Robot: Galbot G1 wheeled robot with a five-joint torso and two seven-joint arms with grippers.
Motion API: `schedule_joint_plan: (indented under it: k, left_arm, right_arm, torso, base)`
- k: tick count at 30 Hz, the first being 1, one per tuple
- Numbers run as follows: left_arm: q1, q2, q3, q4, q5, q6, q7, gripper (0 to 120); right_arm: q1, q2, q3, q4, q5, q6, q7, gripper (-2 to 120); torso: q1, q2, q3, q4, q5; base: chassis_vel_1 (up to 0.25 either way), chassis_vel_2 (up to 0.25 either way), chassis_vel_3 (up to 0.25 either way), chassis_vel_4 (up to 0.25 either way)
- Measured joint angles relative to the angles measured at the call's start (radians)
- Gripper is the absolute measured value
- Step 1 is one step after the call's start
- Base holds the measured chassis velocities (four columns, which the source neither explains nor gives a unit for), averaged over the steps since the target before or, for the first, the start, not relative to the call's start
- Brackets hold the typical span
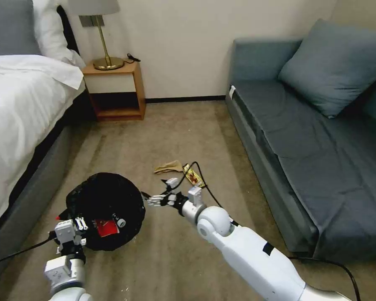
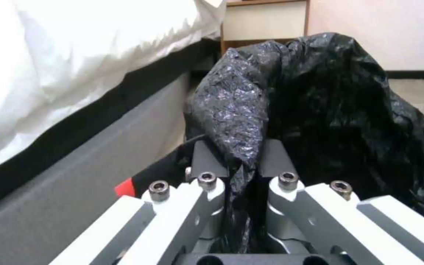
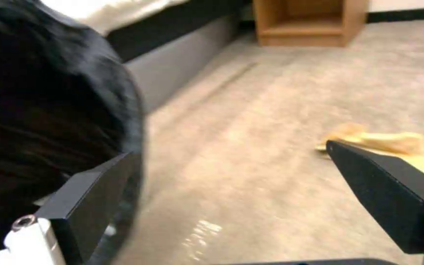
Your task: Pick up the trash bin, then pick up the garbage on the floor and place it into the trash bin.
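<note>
The trash bin (image 1: 106, 200), a black basket lined with a crinkly black bag, sits by the bed. My left gripper (image 1: 77, 228) is shut on its near rim; in the left wrist view the fingers (image 2: 204, 156) pinch a fold of the bag (image 2: 320, 110). A red-white wrapper (image 1: 105, 228) lies inside the bin. My right gripper (image 1: 152, 200) is open and holds nothing, just right of the bin. Its wrist view shows the bin (image 3: 45, 110) on one side and crumpled tan paper (image 3: 384, 141) on the floor beyond. The tan paper (image 1: 169, 167) and a gold-brown snack wrapper (image 1: 193, 175) lie on the carpet ahead.
A bed (image 1: 25, 108) runs along the left. A wooden nightstand (image 1: 115, 90) with a lamp stands at the back, and a blue-grey sofa (image 1: 305, 138) is on the right. My right arm's black cable (image 1: 204, 184) loops in the air past the snack wrapper.
</note>
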Motion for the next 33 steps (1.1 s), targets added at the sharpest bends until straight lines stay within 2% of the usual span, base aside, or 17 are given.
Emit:
schedule_joint_plan:
  k: [12, 23, 33]
  left_arm:
    - [-0.009, 0.003, -0.002, 0.004, -0.006, 0.008, -0.005, 7]
    - [-0.015, 0.001, -0.005, 0.011, -0.008, 0.008, -0.005, 7]
    - [-0.020, 0.001, -0.001, 0.023, -0.006, 0.008, -0.005, 7]
  right_arm:
    - [0.007, 0.017, 0.026, -0.100, -0.026, 0.039, -0.003, 100]
    - [0.014, 0.020, 0.027, -0.119, -0.027, 0.049, -0.026, 100]
    - [0.012, 0.024, 0.031, -0.138, -0.036, 0.072, -0.053, 100]
  torso:
    - [0.000, 0.000, 0.000, 0.0001, 0.0000]
    - [0.000, 0.000, 0.000, 0.0001, 0.0000]
    - [0.000, 0.000, 0.000, 0.0001, 0.0000]
  base:
    - [0.000, 0.000, 0.000, 0.000]
    - [0.000, 0.000, 0.000, 0.000]
    - [-0.083, 0.079, 0.075, -0.079]
